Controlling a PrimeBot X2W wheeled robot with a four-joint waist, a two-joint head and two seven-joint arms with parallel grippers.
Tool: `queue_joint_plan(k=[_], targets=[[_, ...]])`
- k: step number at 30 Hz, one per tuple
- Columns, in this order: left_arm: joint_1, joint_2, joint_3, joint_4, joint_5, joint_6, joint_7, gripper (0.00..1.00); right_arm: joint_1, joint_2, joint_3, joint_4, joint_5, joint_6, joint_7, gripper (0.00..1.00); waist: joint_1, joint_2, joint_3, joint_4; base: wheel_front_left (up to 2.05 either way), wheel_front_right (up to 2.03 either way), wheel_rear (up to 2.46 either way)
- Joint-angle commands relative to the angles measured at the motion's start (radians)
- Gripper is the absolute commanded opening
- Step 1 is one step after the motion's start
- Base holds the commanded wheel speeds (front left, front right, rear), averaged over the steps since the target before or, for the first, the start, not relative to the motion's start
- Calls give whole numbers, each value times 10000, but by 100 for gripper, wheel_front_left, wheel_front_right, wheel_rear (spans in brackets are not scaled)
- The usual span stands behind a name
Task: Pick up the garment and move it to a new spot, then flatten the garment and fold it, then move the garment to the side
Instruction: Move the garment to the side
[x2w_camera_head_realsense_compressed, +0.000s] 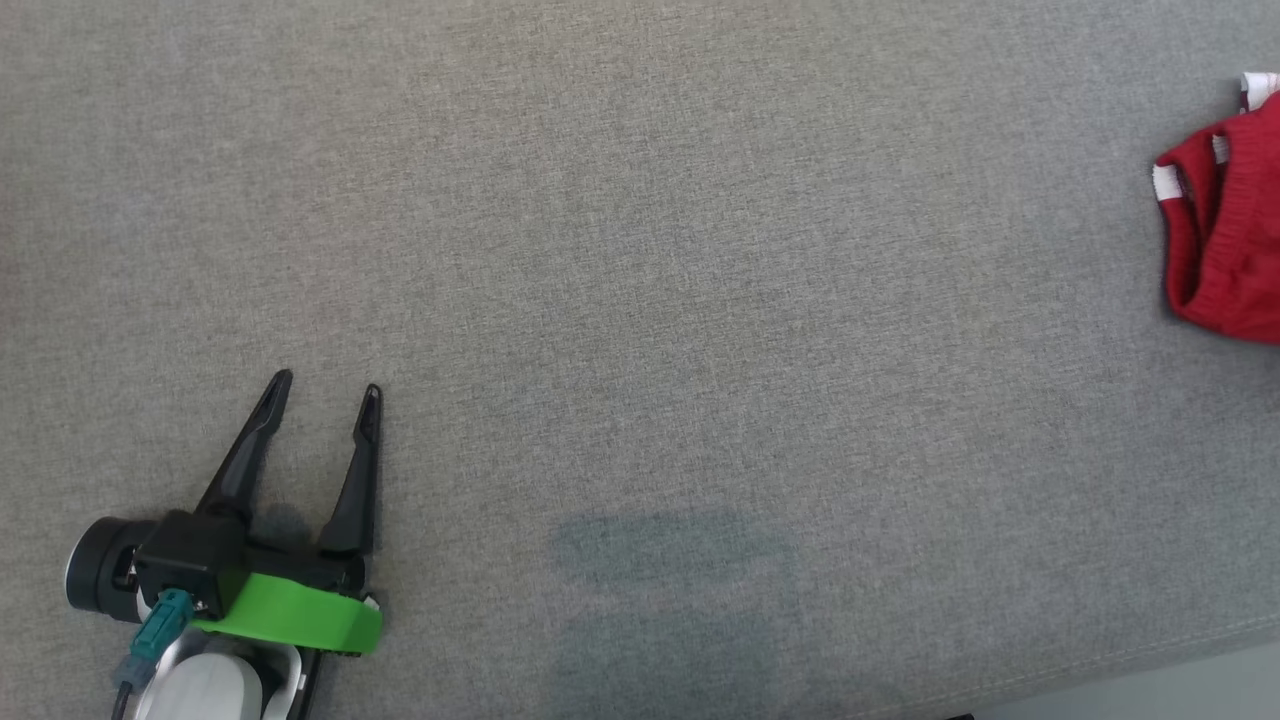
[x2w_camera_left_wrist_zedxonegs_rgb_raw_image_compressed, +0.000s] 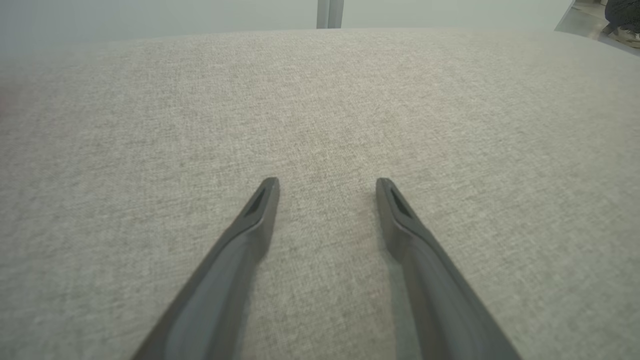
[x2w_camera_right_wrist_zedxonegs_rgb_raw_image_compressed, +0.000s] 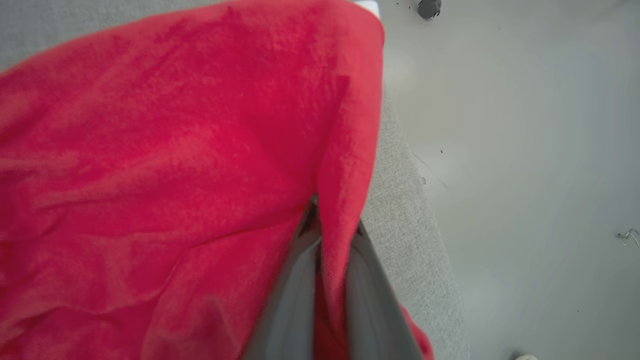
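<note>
Closest to the lens, right gripper (x2w_camera_right_wrist_zedxonegs_rgb_raw_image_compressed: 334, 222) is nearly closed, w/ a fold of the red garment (x2w_camera_right_wrist_zedxonegs_rgb_raw_image_compressed: 175, 150) pinched between its fingers. Rest of the cloth bunches ahead & left of those fingers, over the edge of the gray surface (x2w_camera_right_wrist_zedxonegs_rgb_raw_image_compressed: 400, 200). Pale floor (x2w_camera_right_wrist_zedxonegs_rgb_raw_image_compressed: 525, 150) lies off to their right. Head cam adds what that wrist cam can't: garment has white trim & sits well apart from left gripper (x2w_camera_head_realsense_compressed: 327, 383), far to its right. Left gripper is spread wide, holding nothing. Left wrist cam shows gray weave under both tips; can't tell if they touch it.
</note>
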Motion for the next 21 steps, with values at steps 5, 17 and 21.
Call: queue_joint_plan(k=[5, 17, 21], targets=[[21, 192, -52, 20, 39, 96, 136, 100, -122, -392, 421, 667, -445, 0, -1229, 0, 0, 116, 59, 17, 0, 0, 0], [40, 84, -165, 3, -129, 218, 184, 100, -790, -437, 308, 2257, -1808, -2, -3077, 100, 0, 116, -33, 50, 0, 0, 0], [79, -24, -196, 87, -174, 235, 116, 100, -979, -473, -15, 2655, -2392, -2, -3608, 100, 0, 116, -247, 40, 0, 0, 0]])
